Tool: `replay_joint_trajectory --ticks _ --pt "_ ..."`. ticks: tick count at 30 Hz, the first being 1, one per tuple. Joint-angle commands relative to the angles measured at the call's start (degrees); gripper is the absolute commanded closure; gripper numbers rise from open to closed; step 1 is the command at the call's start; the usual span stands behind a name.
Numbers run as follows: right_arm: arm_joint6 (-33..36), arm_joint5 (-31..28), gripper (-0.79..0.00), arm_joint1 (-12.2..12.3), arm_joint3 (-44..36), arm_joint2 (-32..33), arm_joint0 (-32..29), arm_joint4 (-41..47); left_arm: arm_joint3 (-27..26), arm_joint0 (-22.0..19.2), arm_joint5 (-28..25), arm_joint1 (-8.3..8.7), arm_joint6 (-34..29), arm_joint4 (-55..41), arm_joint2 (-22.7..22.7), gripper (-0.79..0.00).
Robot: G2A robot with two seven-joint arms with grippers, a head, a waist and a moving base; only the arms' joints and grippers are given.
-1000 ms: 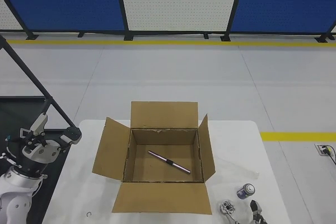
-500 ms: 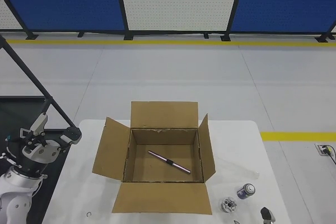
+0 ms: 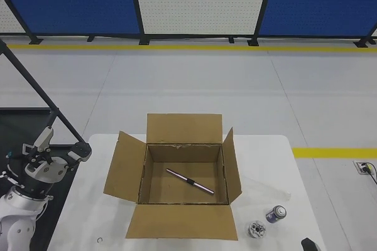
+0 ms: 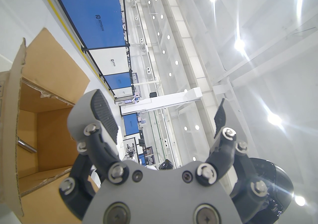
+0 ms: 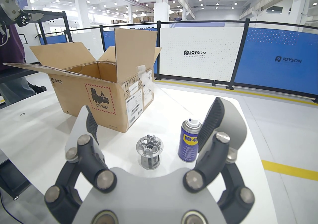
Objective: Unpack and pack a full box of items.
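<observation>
Pulled back from the metal part [image 5: 149, 151], the wide-open right gripper [image 5: 152, 108] likely needed to clear the box [image 5: 104, 95] wall for the 1 stick [image 3: 190, 181].

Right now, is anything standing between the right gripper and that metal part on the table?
Nothing visible does. The right gripper, fingers open, faces the metal part across bare table. The spray can stands close beside the part, off the direct line.

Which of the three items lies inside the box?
The thin rod, flat on the box floor; the spray can and metal part stand outside on the table.
</observation>
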Motion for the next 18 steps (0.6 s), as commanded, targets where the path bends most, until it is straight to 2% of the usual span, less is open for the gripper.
replay_joint_trajectory --ticks 1,6,10,13,18 --pt "0.0 0.0 -0.785 0.0 0.0 0.0 0.0 0.0 0.0 0.0 0.0 0.00 0.0 0.0 0.0 -0.785" --pt "0.2 0.1 -0.785 0.0 -0.2 0.0 0.1 -0.1 0.0 0.0 0.0 0.00 0.0 0.0 0.0 -0.785" --pt "3.1 2.3 -0.785 0.1 -7.1 -0.1 -1.2 -3.7 -0.6 0.2 0.9 0.14 -0.2 1.7 0.6 -0.785" --pt "11.5 3.4 -0.785 0.3 -17.0 0.3 -3.0 -5.7 0.6 -0.3 1.7 0.36 -1.2 3.0 0.9 -0.785" --pt "31.7 1.7 -0.785 0.4 -35.0 -0.7 -2.8 -7.1 2.9 -0.2 2.1 0.53 -2.0 1.9 0.2 -0.785"
